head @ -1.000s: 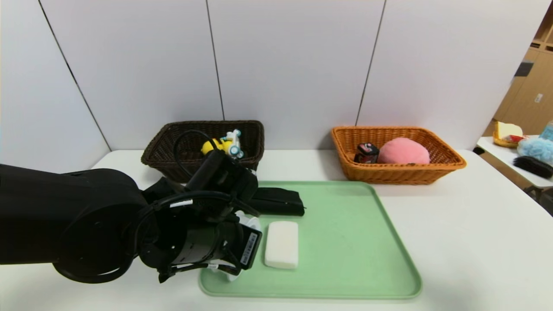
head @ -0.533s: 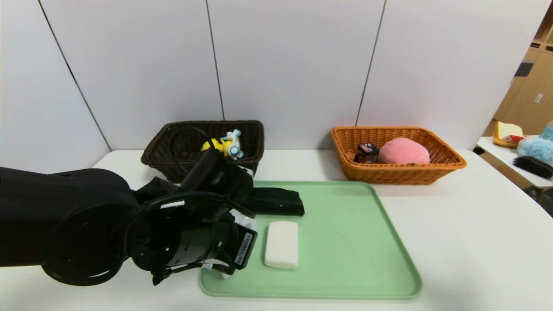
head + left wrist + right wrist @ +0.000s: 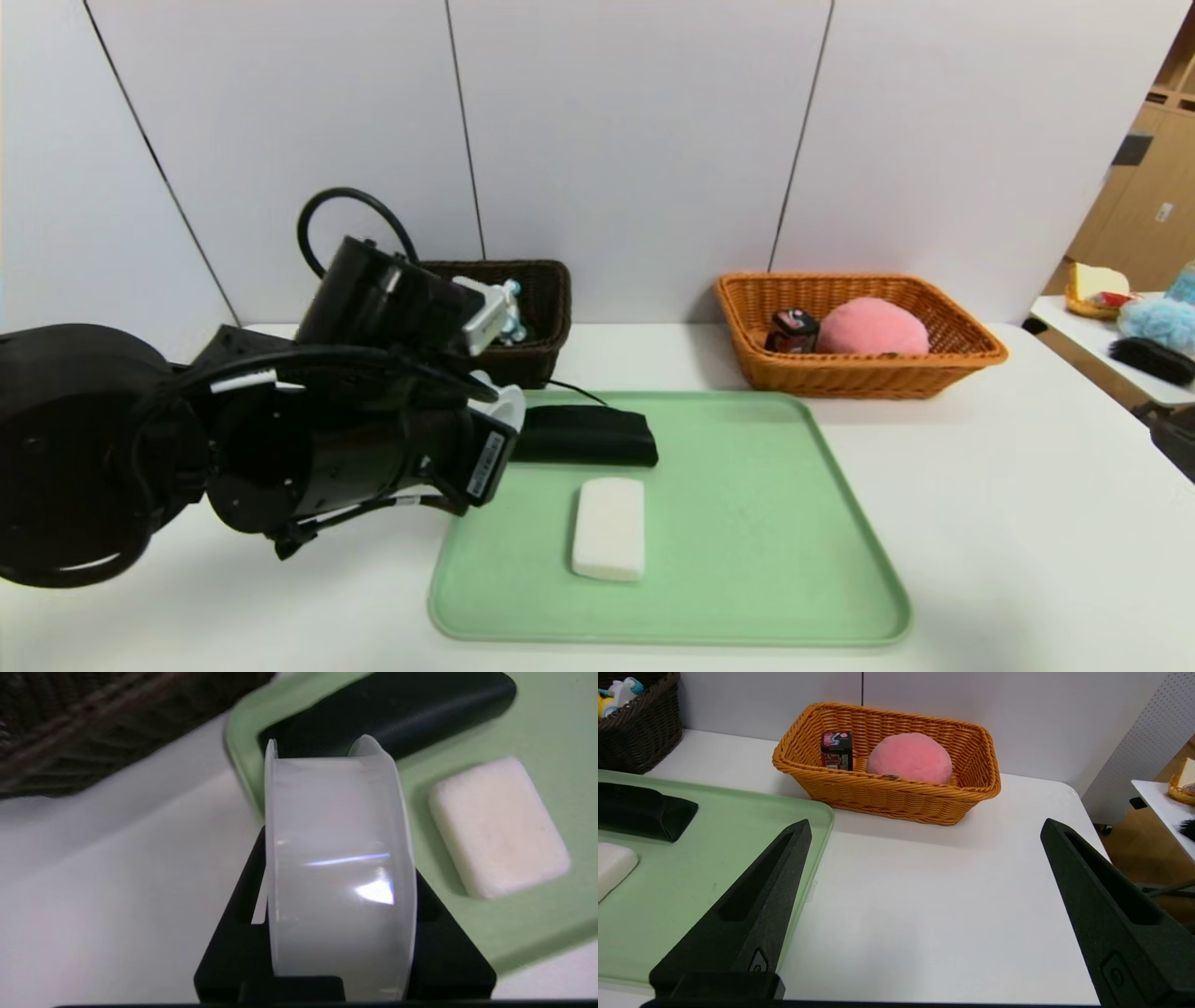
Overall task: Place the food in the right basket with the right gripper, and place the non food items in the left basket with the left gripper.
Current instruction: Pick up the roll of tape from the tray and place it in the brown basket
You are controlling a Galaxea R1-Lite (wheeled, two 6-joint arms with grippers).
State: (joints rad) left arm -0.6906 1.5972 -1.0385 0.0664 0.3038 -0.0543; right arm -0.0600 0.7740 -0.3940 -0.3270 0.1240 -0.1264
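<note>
My left gripper (image 3: 337,858) is shut on the white round container (image 3: 336,868) and holds it in the air above the table, by the green tray's far left corner and the dark brown basket (image 3: 540,308). In the head view only a bit of the container (image 3: 505,403) shows past the wrist. The duck toy (image 3: 504,315) lies in the dark basket. The black pouch (image 3: 583,436) and the white bar (image 3: 609,528) lie on the tray. The pink peach (image 3: 873,327) and the black canister (image 3: 794,331) sit in the orange basket (image 3: 859,373). My right gripper (image 3: 927,826) is open and empty over the table, right of the tray.
The green tray (image 3: 747,523) lies at the table's middle front. The left arm (image 3: 308,448) covers the dark basket's left half. A side table with clutter (image 3: 1148,336) stands at the far right.
My left arm has risen and swung left and back toward the dark basket, lifting the white container off the tray. The pouch and bar have not moved.
</note>
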